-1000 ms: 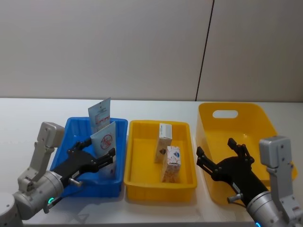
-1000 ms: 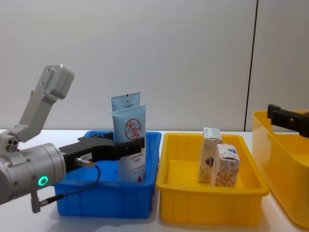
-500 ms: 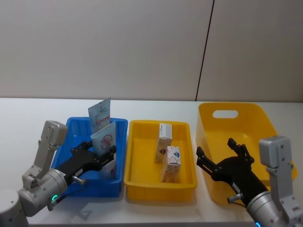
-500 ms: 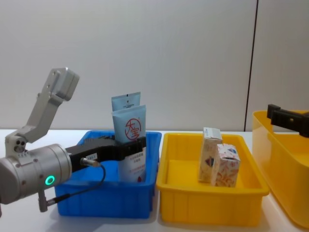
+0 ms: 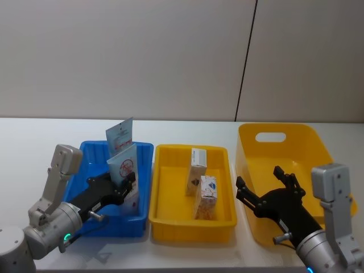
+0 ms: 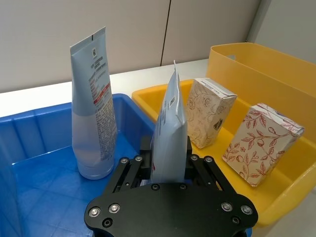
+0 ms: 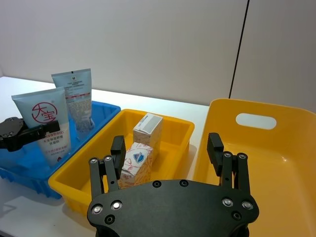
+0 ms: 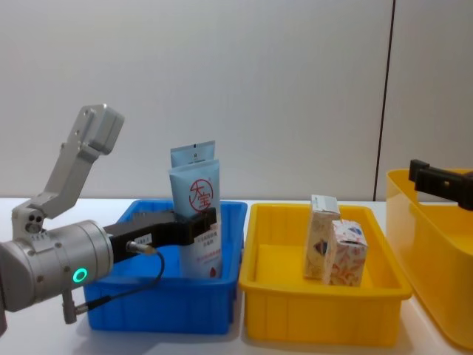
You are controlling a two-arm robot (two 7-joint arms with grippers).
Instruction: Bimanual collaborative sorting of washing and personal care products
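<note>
My left gripper [image 6: 167,154] is shut on a pale blue tube with a red circle logo [image 8: 196,214], holding it upright inside the blue tray [image 5: 84,165]. A second pale blue tube [image 6: 94,108] stands at the tray's far side, behind the held one [image 5: 125,166]. Two white patterned boxes [image 5: 198,164] [image 5: 207,196] stand in the small yellow tray [image 5: 168,190]. My right gripper [image 7: 166,145] is open and holds nothing; it hovers at the near left edge of the large yellow bin [image 5: 287,152].
The three containers sit side by side on a white table [image 5: 34,139], blue at the left, the large yellow bin with a handle slot [image 7: 261,121] at the right. A grey wall stands behind.
My left gripper has shifted the red-logo tube slightly left and back within the blue tray, leaning it a little. The right arm has stayed still.
</note>
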